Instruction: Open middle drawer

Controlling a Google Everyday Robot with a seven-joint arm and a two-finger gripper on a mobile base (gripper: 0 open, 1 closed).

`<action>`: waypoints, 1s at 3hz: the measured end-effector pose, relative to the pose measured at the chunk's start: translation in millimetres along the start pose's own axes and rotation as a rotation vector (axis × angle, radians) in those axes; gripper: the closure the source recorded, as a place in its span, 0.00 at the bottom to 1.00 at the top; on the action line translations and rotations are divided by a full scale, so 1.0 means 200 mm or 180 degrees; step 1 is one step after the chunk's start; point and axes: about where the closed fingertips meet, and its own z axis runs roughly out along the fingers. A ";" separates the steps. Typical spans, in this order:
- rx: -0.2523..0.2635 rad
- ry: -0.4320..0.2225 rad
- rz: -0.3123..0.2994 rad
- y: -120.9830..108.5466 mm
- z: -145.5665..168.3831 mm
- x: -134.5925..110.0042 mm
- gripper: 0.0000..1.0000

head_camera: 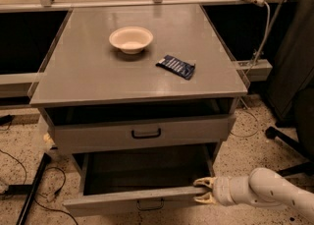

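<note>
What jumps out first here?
The middle drawer stands pulled well out, low in the cabinet, with the gripper at the right end of its front panel. On the cabinet's top, a cream bowl sits toward the back, and a dark blue packet lies to its right, nearer the front.

The one camera looks down from the front, fairly near the cabinet (98, 74); the gripper (200, 191) is lower right, at the middle drawer (110, 203).
</note>
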 end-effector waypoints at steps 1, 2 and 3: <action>0.0019 -0.0031 -0.0044 0.02 -0.02 -0.03 1.00; 0.0018 -0.0031 -0.0044 0.02 -0.02 -0.03 0.81; 0.0017 -0.0031 -0.0043 0.02 -0.02 -0.03 0.58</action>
